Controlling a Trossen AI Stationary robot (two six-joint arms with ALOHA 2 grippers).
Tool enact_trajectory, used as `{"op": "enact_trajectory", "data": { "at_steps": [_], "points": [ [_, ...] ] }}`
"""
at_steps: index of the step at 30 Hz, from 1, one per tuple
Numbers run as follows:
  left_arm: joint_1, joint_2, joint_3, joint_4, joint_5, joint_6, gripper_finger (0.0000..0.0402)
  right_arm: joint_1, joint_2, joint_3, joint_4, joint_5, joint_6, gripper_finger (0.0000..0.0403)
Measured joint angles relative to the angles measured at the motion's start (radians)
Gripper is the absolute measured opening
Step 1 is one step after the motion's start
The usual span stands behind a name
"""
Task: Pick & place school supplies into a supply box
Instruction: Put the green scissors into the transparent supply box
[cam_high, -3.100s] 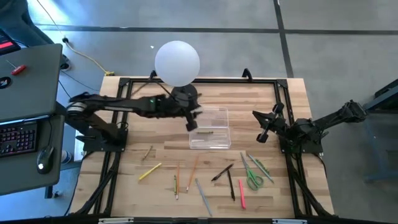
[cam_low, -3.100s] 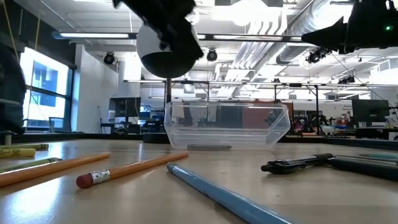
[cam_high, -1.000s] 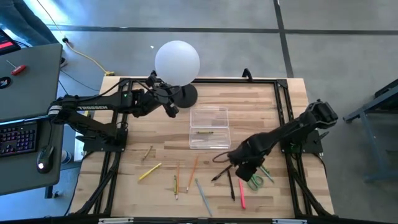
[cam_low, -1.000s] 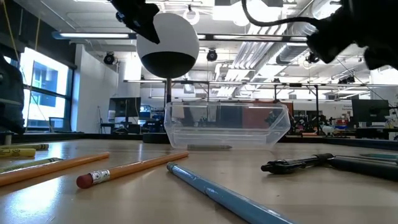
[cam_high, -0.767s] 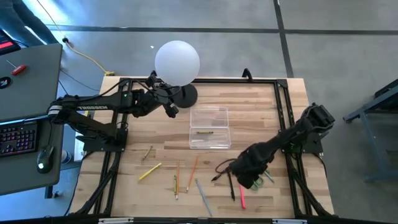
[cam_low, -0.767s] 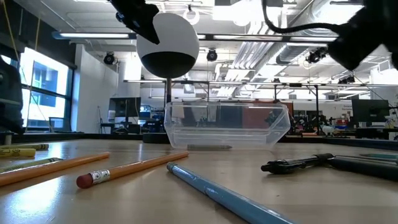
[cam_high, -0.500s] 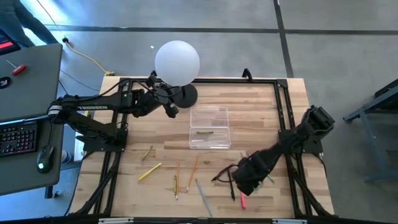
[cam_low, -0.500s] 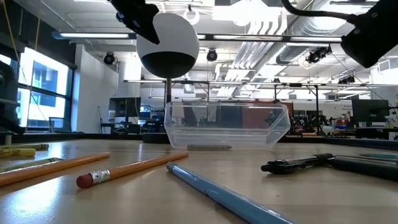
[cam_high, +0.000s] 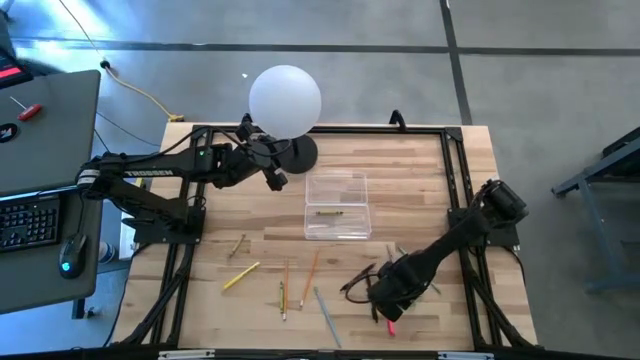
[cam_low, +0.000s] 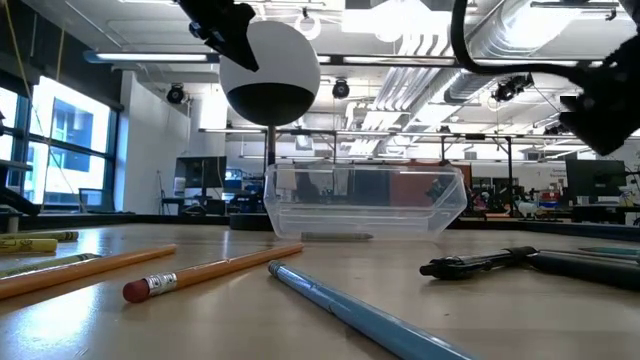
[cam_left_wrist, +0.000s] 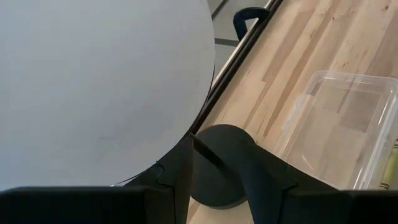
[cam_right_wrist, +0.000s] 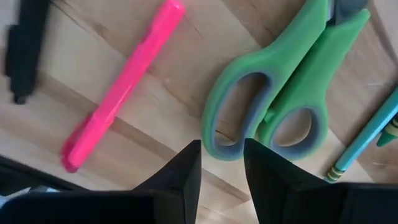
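The clear supply box stands mid-table with one crayon lying in it. Pens and pencils lie loose on the near half of the table: yellow, orange, grey-blue, black, pink. My right gripper is open and points down just above the handle loops of the green scissors; in the high view it hides them. My left gripper hangs open by the lamp's dark base, nothing between its fingers.
A white globe lamp stands at the far edge behind the box. A teal pencil lies beside the scissors. A black metal frame runs around the table. Bare wood lies at the left between the box and the frame.
My right gripper has swung toward the table's near edge and gone down, from beside the box's near right corner to just over the scissors and pink pen. Its fingers have opened a little. Nothing on the table has moved.
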Motion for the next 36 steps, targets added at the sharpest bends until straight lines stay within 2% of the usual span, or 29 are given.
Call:
{"op": "enact_trajectory", "data": {
  "at_steps": [6, 13, 28, 36],
  "points": [
    [0.0, 0.0, 0.0, 0.0, 0.003, 0.0, 0.0159, -0.008, 0.001, 0.0, -0.011, 0.019, -0.003, 0.01],
    [0.0, 0.0, 0.0, 0.0, 0.004, -0.001, 0.0159, -0.004, 0.001, 0.0, -0.109, 0.049, -0.007, 0.01],
    [0.0, 0.0, 0.0, 0.0, 0.018, -0.005, 0.0159, -0.005, 0.001, 0.0, -0.088, 0.099, -0.016, 0.01],
    [0.0, 0.0, 0.0, 0.001, 0.03, -0.005, 0.0159, -0.004, 0.002, 0.0, -0.088, 0.084, -0.005, 0.01]
  ]
}}
